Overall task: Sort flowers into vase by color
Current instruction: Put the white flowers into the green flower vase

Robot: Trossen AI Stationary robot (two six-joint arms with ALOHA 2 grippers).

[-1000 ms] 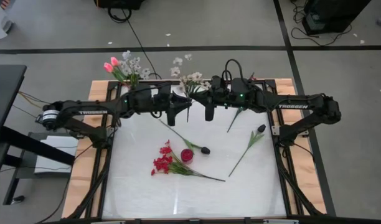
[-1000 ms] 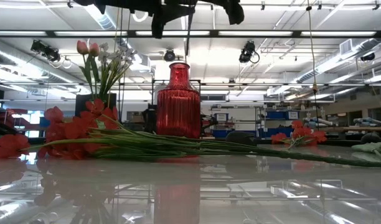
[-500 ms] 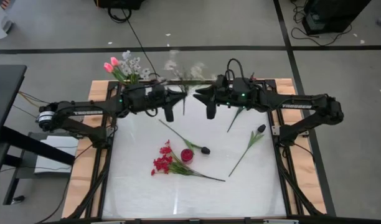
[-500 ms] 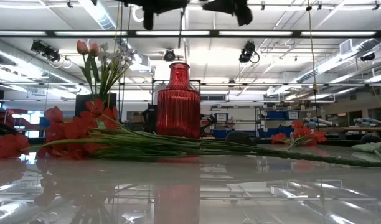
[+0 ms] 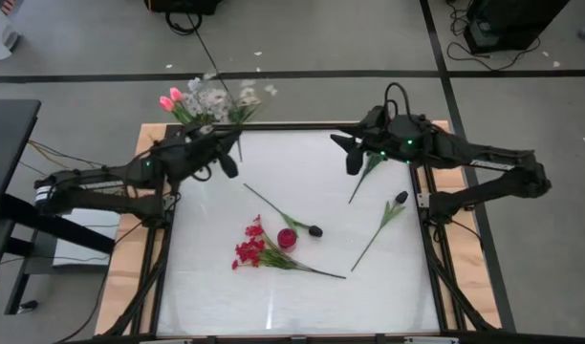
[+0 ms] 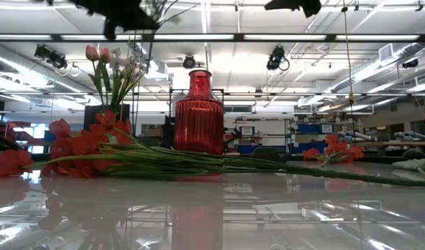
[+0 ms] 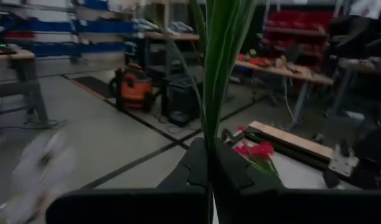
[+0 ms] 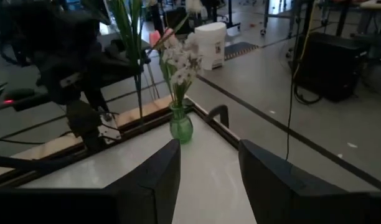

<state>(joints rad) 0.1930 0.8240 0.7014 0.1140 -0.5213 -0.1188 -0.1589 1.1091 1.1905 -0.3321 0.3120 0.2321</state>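
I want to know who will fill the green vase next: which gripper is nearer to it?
Left. The left gripper, shut on a white flower stem, is beside the green vase at the table's far left corner; the right gripper, open, is across the table.

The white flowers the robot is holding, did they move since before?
Yes. The left gripper, shut on the white flowers, carried them left along the table's far edge, toward the green vase.
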